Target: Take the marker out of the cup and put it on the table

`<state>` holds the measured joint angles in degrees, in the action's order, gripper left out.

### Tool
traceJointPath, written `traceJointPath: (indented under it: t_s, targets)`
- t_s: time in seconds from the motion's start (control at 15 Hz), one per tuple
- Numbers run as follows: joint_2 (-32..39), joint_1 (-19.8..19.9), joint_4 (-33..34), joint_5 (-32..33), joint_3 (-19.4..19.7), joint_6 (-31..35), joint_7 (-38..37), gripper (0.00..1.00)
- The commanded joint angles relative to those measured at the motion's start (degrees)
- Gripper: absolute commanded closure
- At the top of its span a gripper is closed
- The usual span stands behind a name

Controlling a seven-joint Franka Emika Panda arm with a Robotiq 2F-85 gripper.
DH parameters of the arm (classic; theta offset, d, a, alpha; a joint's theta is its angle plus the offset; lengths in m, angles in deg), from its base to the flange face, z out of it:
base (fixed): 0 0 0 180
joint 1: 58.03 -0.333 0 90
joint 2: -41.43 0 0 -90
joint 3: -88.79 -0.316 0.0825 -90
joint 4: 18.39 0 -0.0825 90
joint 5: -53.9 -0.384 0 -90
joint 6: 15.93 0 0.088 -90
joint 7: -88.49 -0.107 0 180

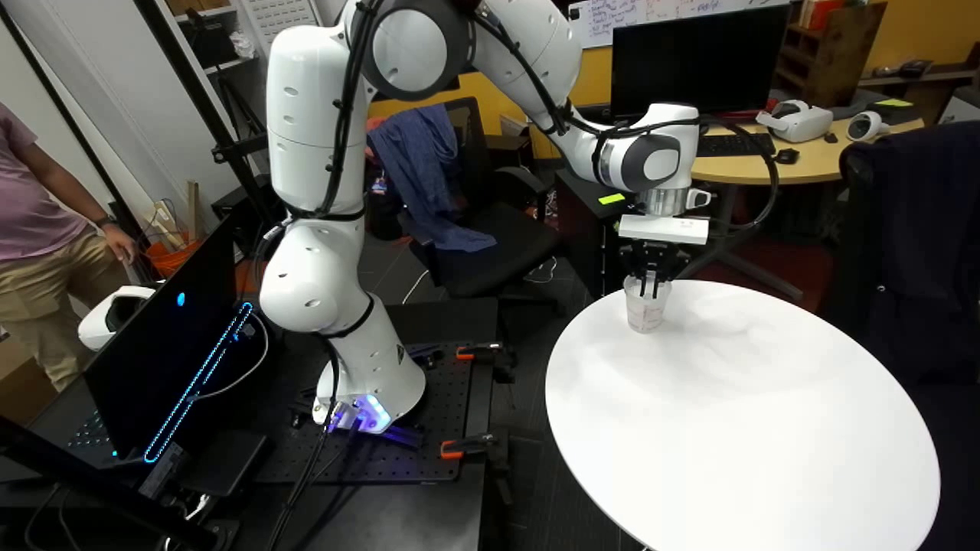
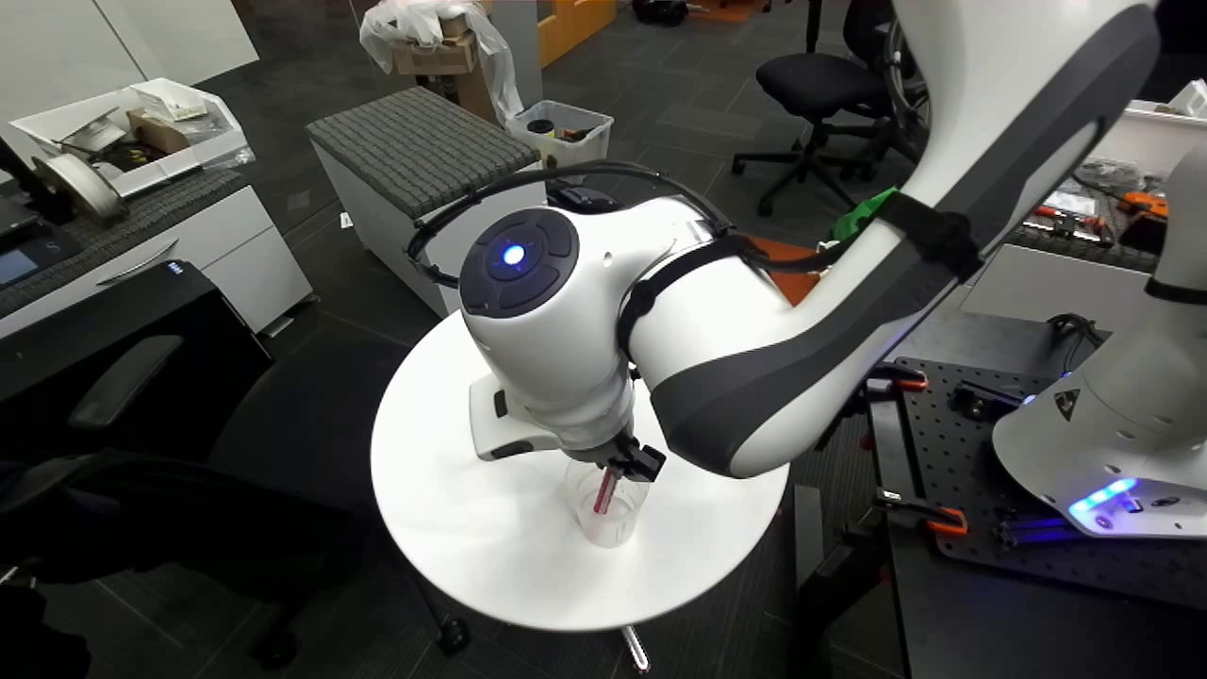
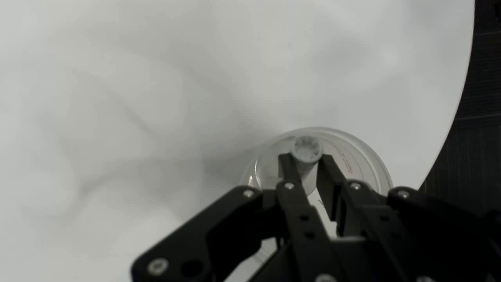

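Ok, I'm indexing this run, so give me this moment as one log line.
gripper: straddling top of marker, firm grip unclear | marker: red part inside cup | cup: upright on table | marker onto table: not yet done

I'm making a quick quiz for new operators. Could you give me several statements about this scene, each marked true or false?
1. The cup stands upright on the table. True.
2. The table is square. False: it is round.
3. The tool straddles the marker. True.
4. The marker lies outside the cup. False: its red lower part is inside the cup.
5. A headset rests on the tan desk. True.
6. The tool gapes wide. False: it sits close around the marker.
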<state>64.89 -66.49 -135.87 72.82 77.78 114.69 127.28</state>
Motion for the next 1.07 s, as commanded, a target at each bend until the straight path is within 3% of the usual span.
traceJointPath:
  t_s: [0.0,1.0]
  targets:
    - [-1.1,-0.3,0.2,-0.3,-0.1,-1.1,-1.3,0.95]
    - [-9.1,-2.1,-3.9,0.9,-0.4,-4.3,-9.3,0.95]
